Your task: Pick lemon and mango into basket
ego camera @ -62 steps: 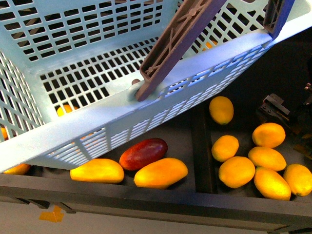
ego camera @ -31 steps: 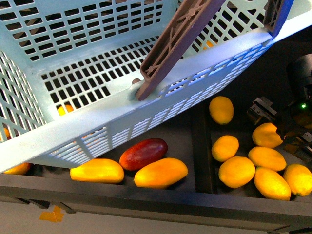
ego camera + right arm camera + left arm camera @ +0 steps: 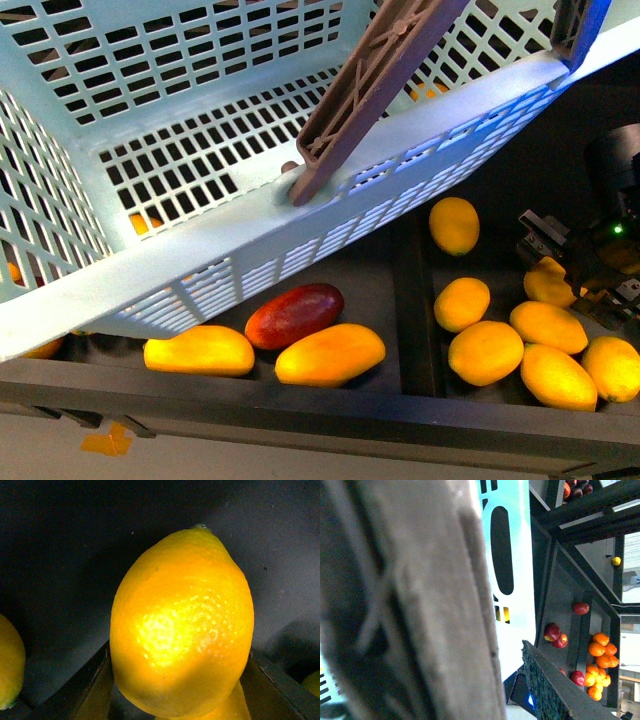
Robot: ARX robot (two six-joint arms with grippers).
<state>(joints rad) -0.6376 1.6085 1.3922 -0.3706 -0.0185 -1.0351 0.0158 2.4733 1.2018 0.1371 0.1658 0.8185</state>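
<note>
The pale turquoise basket (image 3: 200,150) hangs tilted over the left of the fruit bins, and its brown handle (image 3: 380,80) crosses it. In the left wrist view that handle (image 3: 405,600) fills the picture, with my left gripper shut on it and one dark finger (image 3: 552,685) showing. Two yellow-orange mangoes (image 3: 199,351) (image 3: 330,354) lie below the basket's rim. My right gripper (image 3: 560,265) is open, low over a lemon (image 3: 546,285) in the right bin. In the right wrist view this lemon (image 3: 182,625) sits between the spread fingers (image 3: 95,680).
A dark red mango (image 3: 294,314) lies beside the two yellow ones. Several more lemons (image 3: 486,352) crowd the right bin, behind a dark divider (image 3: 412,300). Red apples (image 3: 555,632) and oranges (image 3: 602,650) sit on dark shelves in the left wrist view.
My right gripper has come in from the right and dropped over a lemon in the right bin. The basket has shifted a little to the right.
</note>
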